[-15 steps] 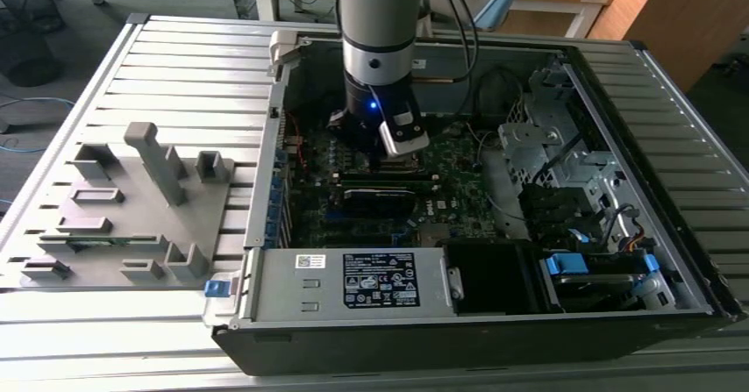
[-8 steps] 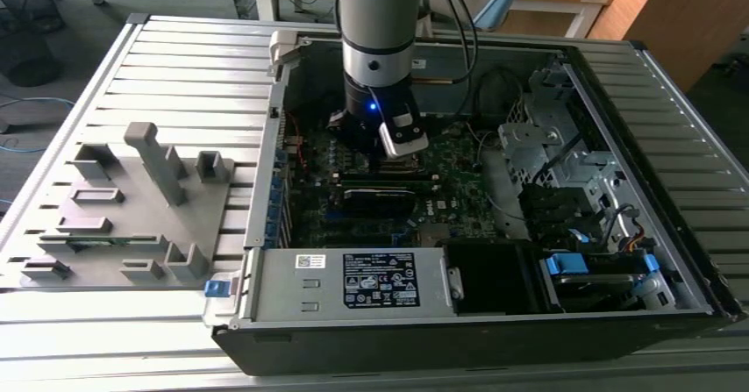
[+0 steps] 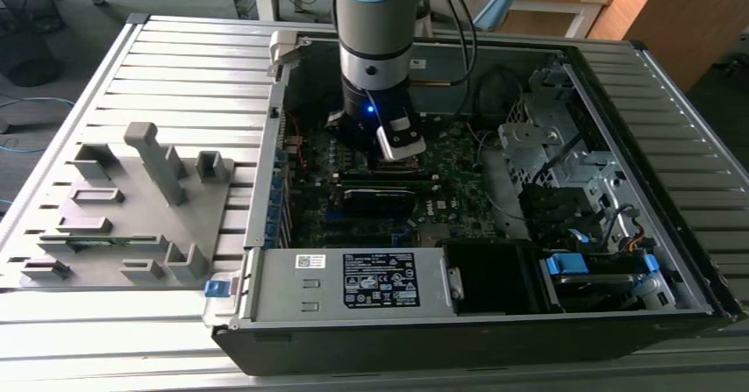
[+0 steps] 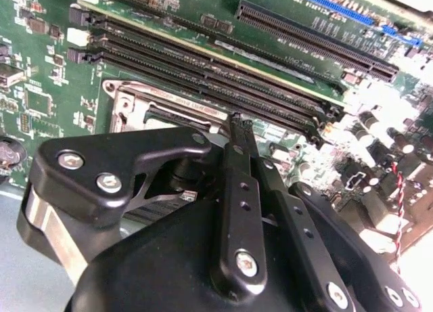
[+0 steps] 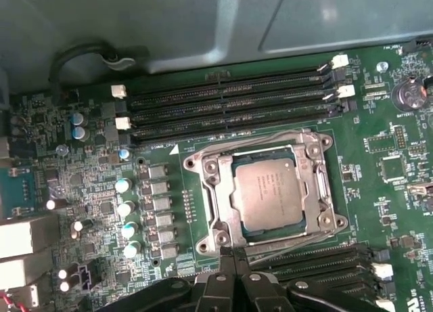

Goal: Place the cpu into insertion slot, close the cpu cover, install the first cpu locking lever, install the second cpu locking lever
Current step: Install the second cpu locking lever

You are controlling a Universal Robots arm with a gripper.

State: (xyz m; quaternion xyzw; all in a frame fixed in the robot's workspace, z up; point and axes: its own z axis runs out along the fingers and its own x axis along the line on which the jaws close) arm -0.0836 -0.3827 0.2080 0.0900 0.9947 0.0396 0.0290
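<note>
In the first wrist view the cpu (image 5: 266, 192) lay seated in the insertion slot (image 5: 203, 164), with the cpu cover (image 5: 312, 147) closed flat around it. The gripper (image 5: 233, 256) hovered just beside the slot's edge, fingers pressed together and holding nothing.

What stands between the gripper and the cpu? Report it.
Nothing visible does. In the first wrist view the cpu lies in the insertion slot, its top bare inside the cpu cover window, and the gripper hangs just off the slot's edge.
</note>
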